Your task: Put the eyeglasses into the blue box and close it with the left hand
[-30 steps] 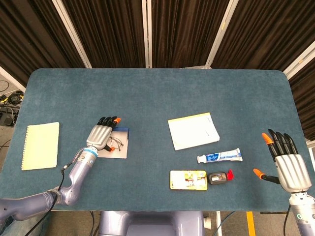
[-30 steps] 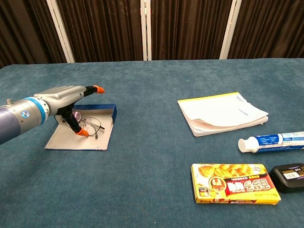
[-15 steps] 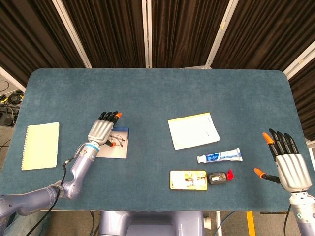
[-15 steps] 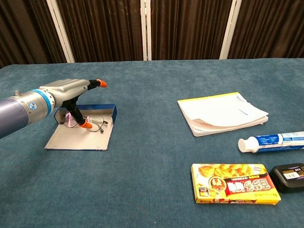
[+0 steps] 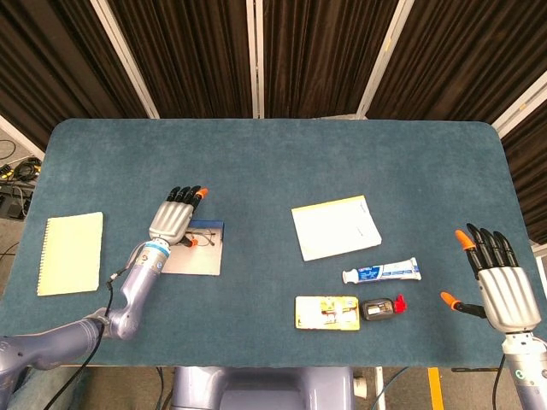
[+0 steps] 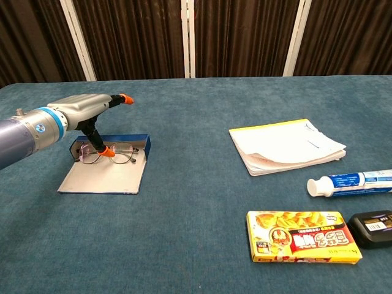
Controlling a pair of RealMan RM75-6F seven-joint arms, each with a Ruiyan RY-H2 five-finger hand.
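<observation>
The blue box [image 6: 103, 174] lies open on the left of the table, its grey inside up, and shows in the head view as box [image 5: 203, 260]. The eyeglasses [image 6: 114, 154] rest inside it against the far wall, also seen as eyeglasses [image 5: 202, 238]. My left hand [image 6: 82, 113] hovers over the box's far left corner with its fingers stretched forward. Its thumb [image 6: 101, 147] points down and touches the frame. The same left hand [image 5: 174, 219] covers the box's far left edge. My right hand [image 5: 500, 289] is at the table's right edge, fingers spread, holding nothing.
A yellow notepad [image 5: 70, 254] lies far left. Right of centre are a white booklet [image 6: 286, 145], a toothpaste tube [image 6: 352, 182], a yellow snack box [image 6: 302, 236] and a small black item [image 6: 371, 226].
My left hand has moved up and toward the far side of the box. The eyeglasses have shifted from the box's middle to its far wall. The right hand stays put.
</observation>
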